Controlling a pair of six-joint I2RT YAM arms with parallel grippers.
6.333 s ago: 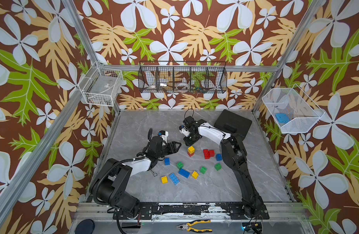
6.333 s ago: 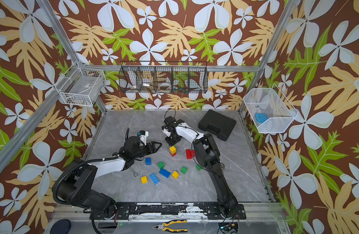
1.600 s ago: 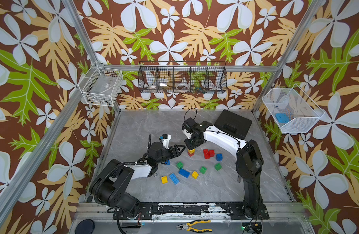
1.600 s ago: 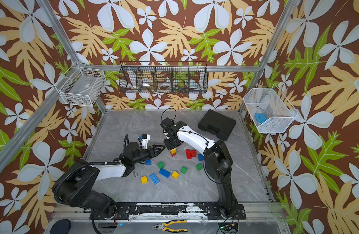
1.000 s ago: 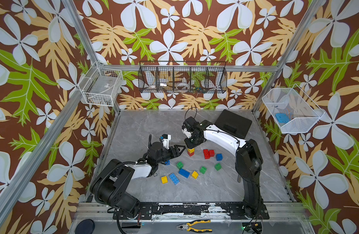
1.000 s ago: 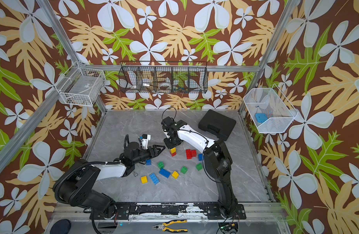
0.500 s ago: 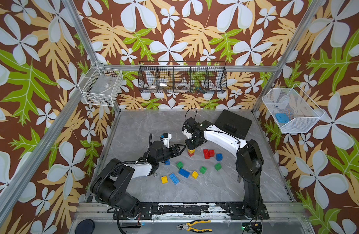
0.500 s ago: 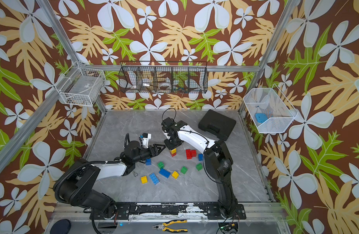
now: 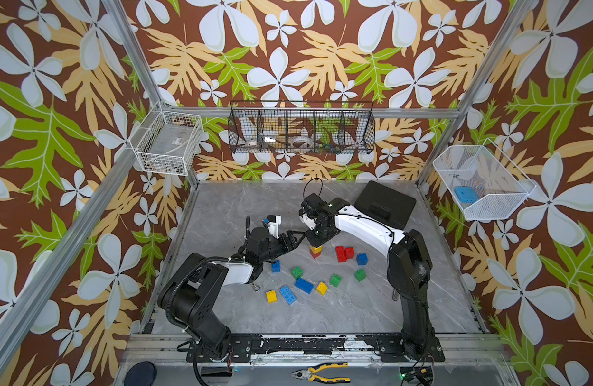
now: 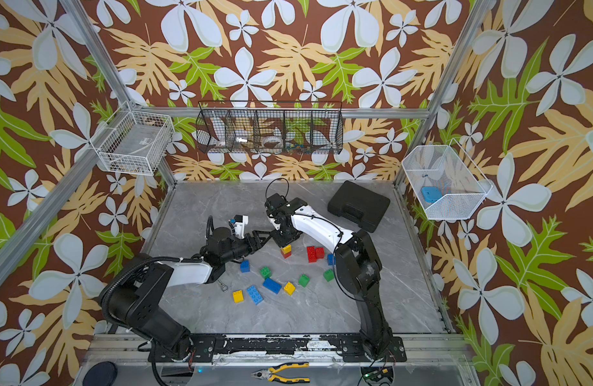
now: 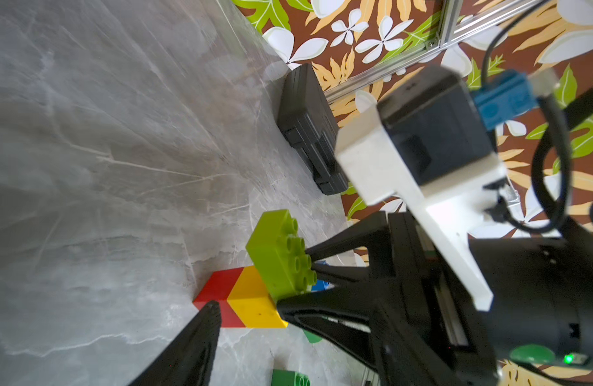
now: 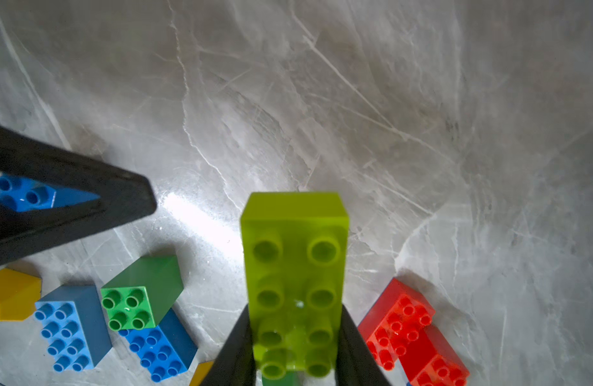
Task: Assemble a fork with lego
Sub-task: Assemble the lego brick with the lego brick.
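Note:
My right gripper (image 12: 295, 310) is shut on a lime 2x4 lego brick (image 12: 293, 254), studs up, and holds it over a yellow-on-red lego stack (image 9: 316, 250). In the left wrist view the lime brick (image 11: 275, 254) lies at the yellow brick's top; I cannot tell whether they touch. My left gripper (image 9: 297, 236) stands open just left of the stack, holding nothing, its fingers (image 11: 205, 334) on either side of it. Loose lego lies in front: a red pair (image 9: 343, 253), blue bricks (image 9: 303, 285), green ones (image 9: 297, 272) and yellow ones (image 9: 271, 295).
A black case (image 9: 385, 207) lies at the back right of the grey table. Wire baskets (image 9: 302, 132) hang on the walls. Pliers (image 9: 322, 372) rest on the front rail. A small metal ring (image 9: 254, 286) lies beside my left forearm.
Over the last second my left gripper has edged back, away from the front rail. My right gripper stays over the stack with the lime brick; several seconds ago it stood behind it.

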